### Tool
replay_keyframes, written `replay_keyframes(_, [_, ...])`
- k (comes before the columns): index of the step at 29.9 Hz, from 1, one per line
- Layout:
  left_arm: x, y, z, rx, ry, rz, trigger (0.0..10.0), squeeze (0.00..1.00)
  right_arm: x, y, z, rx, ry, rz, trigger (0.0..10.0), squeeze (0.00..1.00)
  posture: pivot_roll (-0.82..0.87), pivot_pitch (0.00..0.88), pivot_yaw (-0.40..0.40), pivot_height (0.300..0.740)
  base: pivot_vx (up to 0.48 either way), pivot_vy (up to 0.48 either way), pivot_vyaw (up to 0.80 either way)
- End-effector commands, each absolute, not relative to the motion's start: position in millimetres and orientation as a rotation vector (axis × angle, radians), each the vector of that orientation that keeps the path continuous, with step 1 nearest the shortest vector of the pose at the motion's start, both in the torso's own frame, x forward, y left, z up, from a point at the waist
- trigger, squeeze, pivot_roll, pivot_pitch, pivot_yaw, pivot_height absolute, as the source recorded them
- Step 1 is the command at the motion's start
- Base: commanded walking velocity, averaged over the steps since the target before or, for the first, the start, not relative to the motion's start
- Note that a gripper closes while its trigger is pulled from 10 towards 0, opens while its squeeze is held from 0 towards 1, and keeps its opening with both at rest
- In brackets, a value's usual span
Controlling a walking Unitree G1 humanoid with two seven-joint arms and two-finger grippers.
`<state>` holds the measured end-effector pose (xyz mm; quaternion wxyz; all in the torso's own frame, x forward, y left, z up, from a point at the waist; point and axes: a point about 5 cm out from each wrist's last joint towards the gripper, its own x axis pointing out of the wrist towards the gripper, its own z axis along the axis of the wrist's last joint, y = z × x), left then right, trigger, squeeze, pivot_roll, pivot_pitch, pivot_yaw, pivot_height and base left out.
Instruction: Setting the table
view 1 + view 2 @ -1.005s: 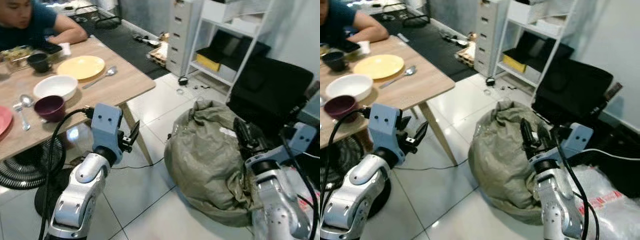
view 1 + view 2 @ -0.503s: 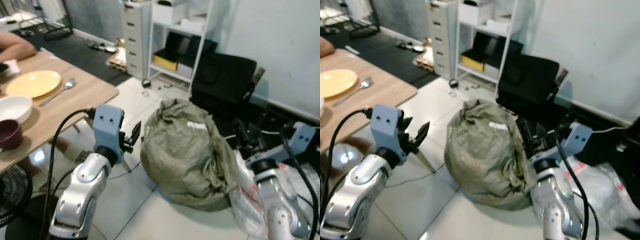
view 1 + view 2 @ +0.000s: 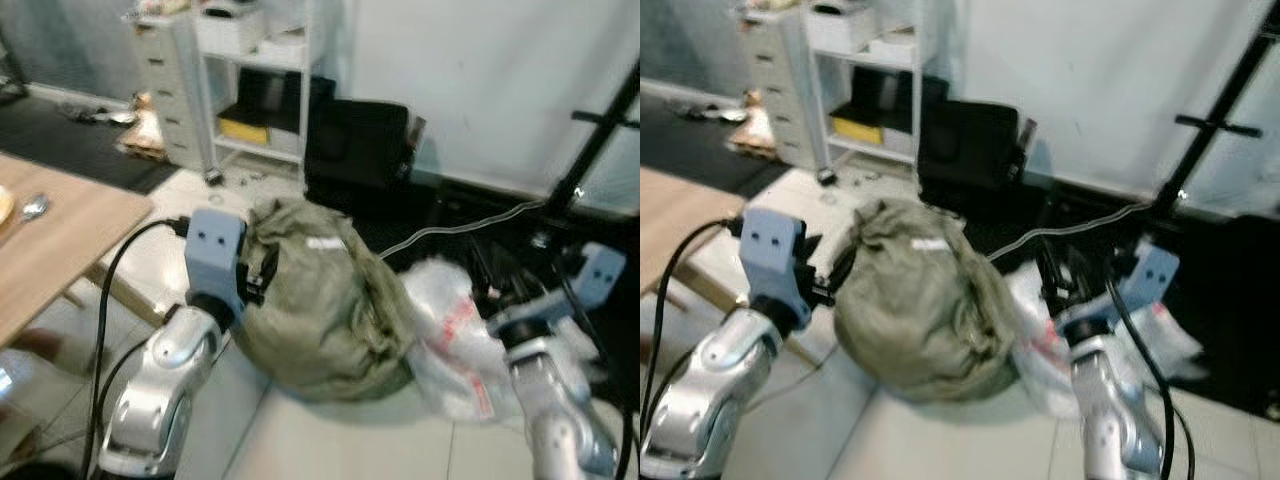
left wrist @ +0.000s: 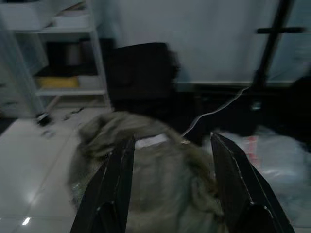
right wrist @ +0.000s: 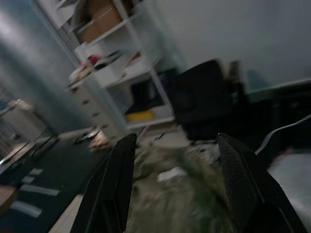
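Head view: wooden table [image 3: 60, 240] with its spoon [image 3: 33, 207] sits at nine o'clock, a green sack [image 3: 320, 290] dead ahead. I'd finish the turn slowly (blurry). Wrist views: left gripper [image 4: 171, 189] and right gripper [image 5: 176, 187] both splayed, empty.

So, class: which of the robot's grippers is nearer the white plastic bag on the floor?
Right. The right gripper is held high in the air, well short of the white plastic bag. The left gripper is on the other side of the green sack, well away from the bag.
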<state>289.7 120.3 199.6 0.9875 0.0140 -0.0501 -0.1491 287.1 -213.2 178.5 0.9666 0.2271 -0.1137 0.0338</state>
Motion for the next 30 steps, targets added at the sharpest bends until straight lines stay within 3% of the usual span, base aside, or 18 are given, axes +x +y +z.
replay_keyframes(1, [289.7,120.9,195.9,0.039,-0.084,-0.300,10.0,0.00,286.4,-214.3,177.0,0.464,-0.222,0.061,10.0,0.00,-0.05,0.000,0.089,0.740,0.000,0.000,-0.80])
replay_keyframes(30, [289.8,119.3,195.3,0.034,-0.084,-0.304,10.0,0.00,286.2,-215.8,177.1,0.457,-0.216,0.060,10.0,0.00,-0.05,0.000,0.085,0.740,0.000,0.000,-0.80])
